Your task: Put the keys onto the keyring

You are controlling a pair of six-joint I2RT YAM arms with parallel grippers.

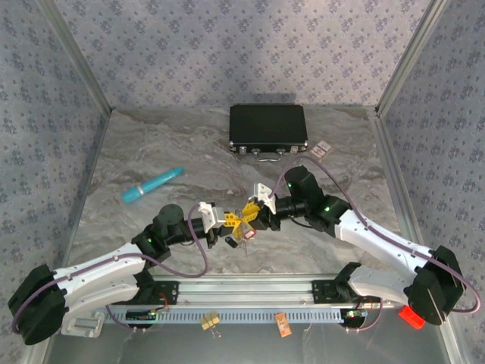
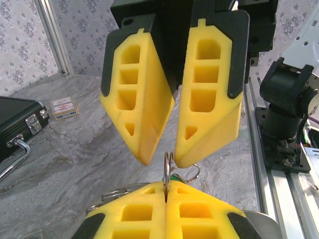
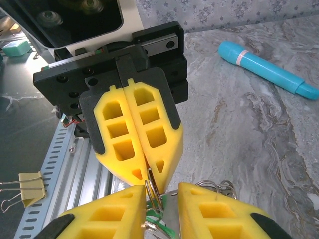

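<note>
Both grippers meet above the table's middle. The keyring (image 2: 167, 167), a thin grey metal hoop, stands edge-on. My left gripper (image 2: 166, 185) is shut on its lower edge. In the right wrist view the same gripper (image 3: 149, 178) pinches the keyring (image 3: 152, 191) from above. My right gripper (image 3: 161, 186) is open, its yellow fingers either side of the hoop with a gap between them. A green key (image 3: 158, 224) hangs among smaller rings by my right fingers. In the top view a red key (image 1: 248, 235) and a dark key (image 1: 229, 242) dangle under the grippers.
A black case (image 1: 267, 127) lies at the back, small cards (image 1: 323, 149) to its right. A teal pen (image 1: 153, 185) lies to the left. A yellow binder clip (image 1: 210, 321) and an orange tag (image 1: 283, 324) sit in front of the aluminium rail (image 1: 250, 288).
</note>
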